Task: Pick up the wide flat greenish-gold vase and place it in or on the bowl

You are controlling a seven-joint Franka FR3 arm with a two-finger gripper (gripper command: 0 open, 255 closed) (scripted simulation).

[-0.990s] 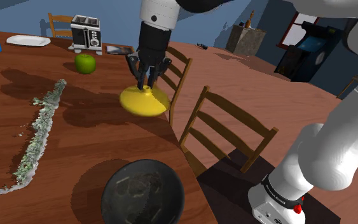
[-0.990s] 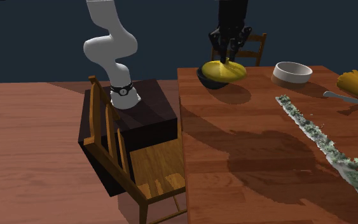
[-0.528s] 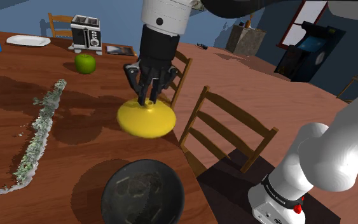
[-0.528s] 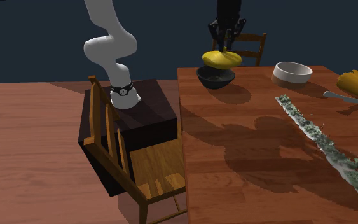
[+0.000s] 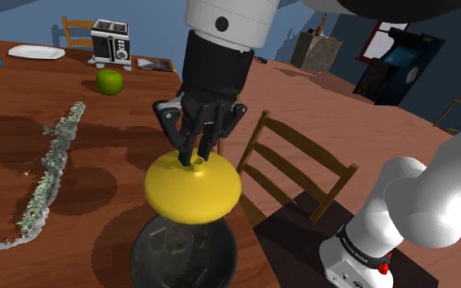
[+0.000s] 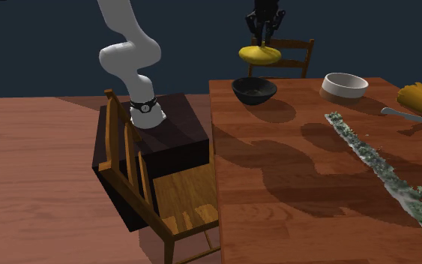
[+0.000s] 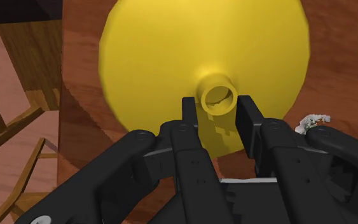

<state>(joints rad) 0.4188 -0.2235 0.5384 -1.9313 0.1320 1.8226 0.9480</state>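
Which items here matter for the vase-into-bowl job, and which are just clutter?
Job:
- yellow vase, clasped at its neck by the gripper
- dark bowl

Clutter:
- green apple
- toaster
- white plate
- white bowl
- grey-green strip

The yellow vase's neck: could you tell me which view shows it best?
The wrist view: the vase's open neck sits clasped in the gripper. In the shoulder view fingers half hide it; the second exterior view shows mainly the body.
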